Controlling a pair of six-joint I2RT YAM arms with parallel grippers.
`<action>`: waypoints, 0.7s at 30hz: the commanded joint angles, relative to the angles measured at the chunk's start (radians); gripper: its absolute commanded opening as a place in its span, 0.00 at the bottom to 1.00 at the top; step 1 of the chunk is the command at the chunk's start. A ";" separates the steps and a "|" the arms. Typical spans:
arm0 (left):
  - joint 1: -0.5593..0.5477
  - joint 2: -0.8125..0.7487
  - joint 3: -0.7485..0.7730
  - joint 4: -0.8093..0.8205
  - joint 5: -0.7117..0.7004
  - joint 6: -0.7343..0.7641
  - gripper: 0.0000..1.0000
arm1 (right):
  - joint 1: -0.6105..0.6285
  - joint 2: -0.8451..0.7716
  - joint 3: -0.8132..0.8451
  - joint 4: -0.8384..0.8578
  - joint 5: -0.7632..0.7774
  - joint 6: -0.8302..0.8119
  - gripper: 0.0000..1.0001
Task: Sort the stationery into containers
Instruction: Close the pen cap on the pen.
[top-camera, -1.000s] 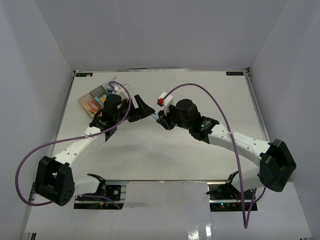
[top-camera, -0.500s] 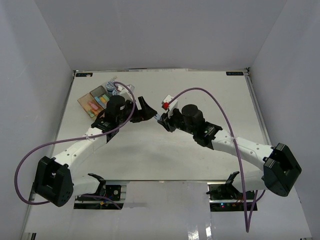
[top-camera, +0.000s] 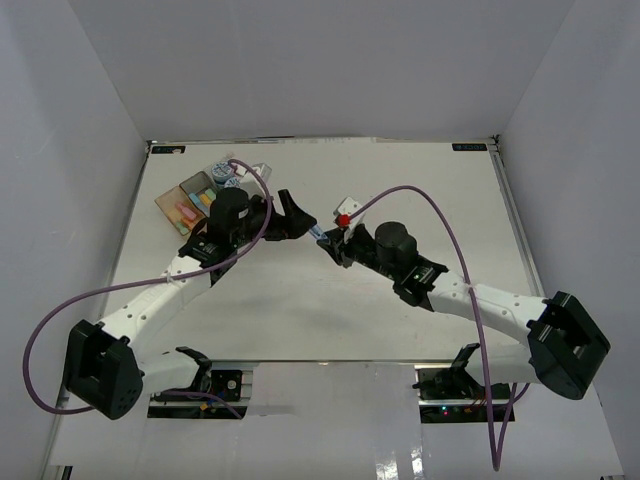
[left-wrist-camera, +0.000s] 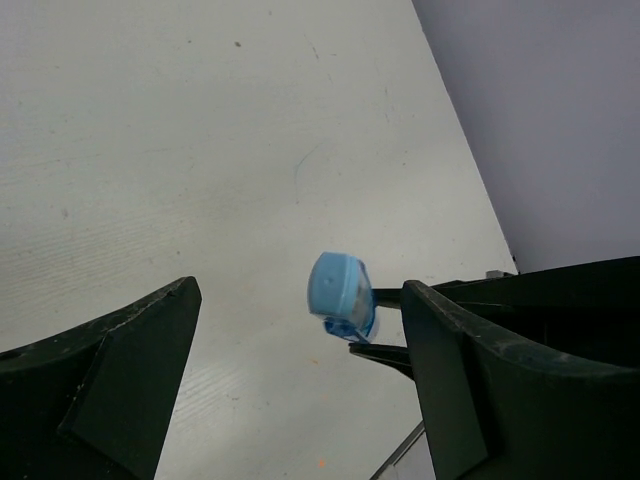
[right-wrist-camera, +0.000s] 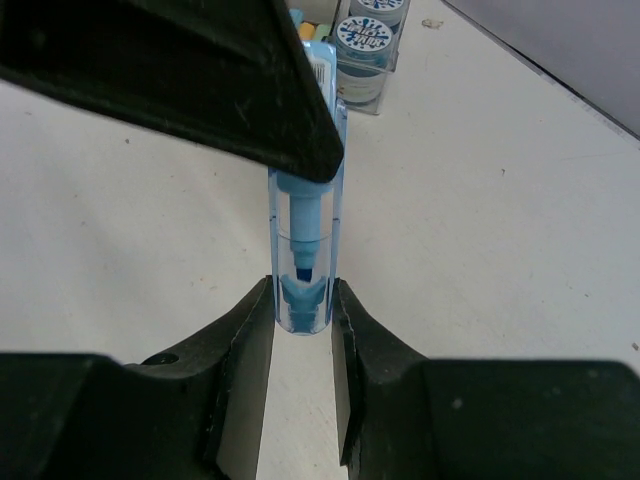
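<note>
Pinching a blue pen (right-wrist-camera: 305, 250), the right claw (right-wrist-camera: 302, 305) is beside the spread left claw (left-wrist-camera: 300, 350), likely to hand it over.

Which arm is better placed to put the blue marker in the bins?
Left. The left gripper, open, straddles the blue marker held in the right gripper, and the bins sit on its side.

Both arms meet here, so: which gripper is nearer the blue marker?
Right. The right gripper is clamped on the blue marker; the left gripper stands open around its other end, not gripping.
</note>
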 joint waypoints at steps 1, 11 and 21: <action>-0.006 -0.056 0.061 0.008 0.015 0.031 0.92 | 0.003 -0.020 -0.041 0.173 0.009 -0.011 0.20; -0.006 -0.091 0.193 -0.151 -0.034 0.058 0.95 | 0.003 -0.025 -0.123 0.343 -0.023 -0.061 0.22; -0.006 -0.035 0.310 -0.379 0.080 0.169 0.85 | 0.003 -0.054 -0.081 0.228 -0.089 -0.170 0.22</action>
